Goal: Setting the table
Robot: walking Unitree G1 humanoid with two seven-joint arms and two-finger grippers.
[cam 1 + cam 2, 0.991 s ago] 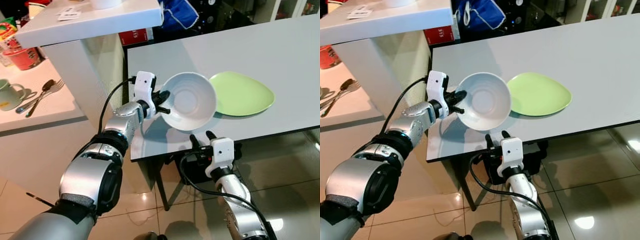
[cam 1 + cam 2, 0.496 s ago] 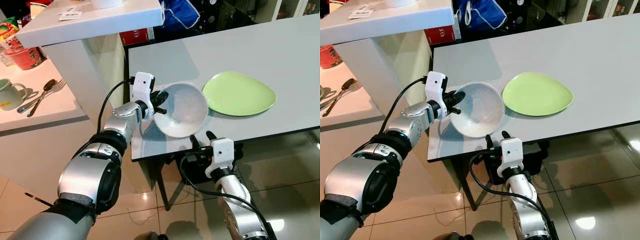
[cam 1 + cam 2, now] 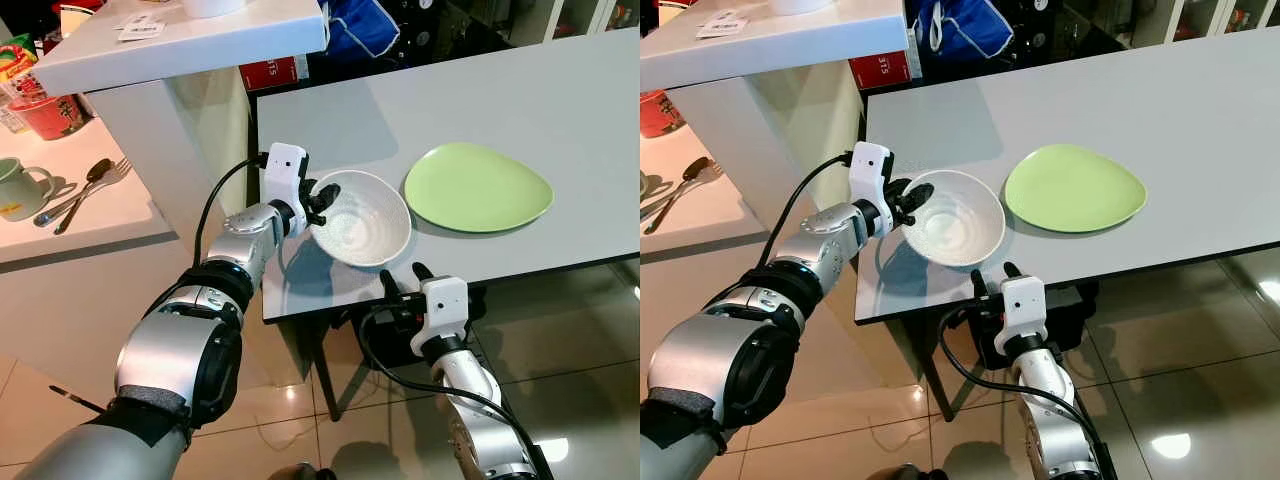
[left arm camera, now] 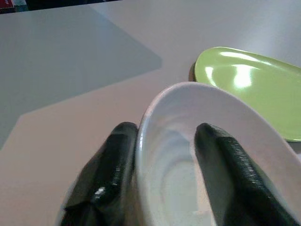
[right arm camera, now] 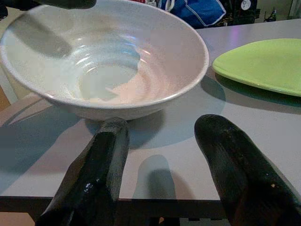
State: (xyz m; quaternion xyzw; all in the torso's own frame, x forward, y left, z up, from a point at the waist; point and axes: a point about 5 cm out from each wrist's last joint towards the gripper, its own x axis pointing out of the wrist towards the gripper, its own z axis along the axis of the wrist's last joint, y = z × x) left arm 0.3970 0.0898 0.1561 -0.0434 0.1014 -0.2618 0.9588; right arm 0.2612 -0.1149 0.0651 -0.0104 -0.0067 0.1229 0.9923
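Note:
A white bowl (image 3: 362, 216) rests slightly tilted on the grey table (image 3: 470, 100), near its front left corner. My left gripper (image 3: 318, 201) is open around the bowl's left rim, one finger inside and one outside (image 4: 108, 174). A light green plate (image 3: 478, 187) lies flat on the table to the bowl's right, apart from it. My right gripper (image 3: 402, 276) is open, held low at the table's front edge just below the bowl, with nothing between its fingers (image 5: 94, 174).
A white counter (image 3: 70, 190) at the left holds a green mug (image 3: 20, 187), a spoon and fork (image 3: 85, 190) and a red container (image 3: 45, 115). A white shelf (image 3: 180, 40) overhangs it. Glossy tiled floor (image 3: 560, 350) lies beyond the table's front edge.
The bowl, facing the camera a second ago, has tipped back towards level and come down and left, away from the green plate. The right arm has stayed put.

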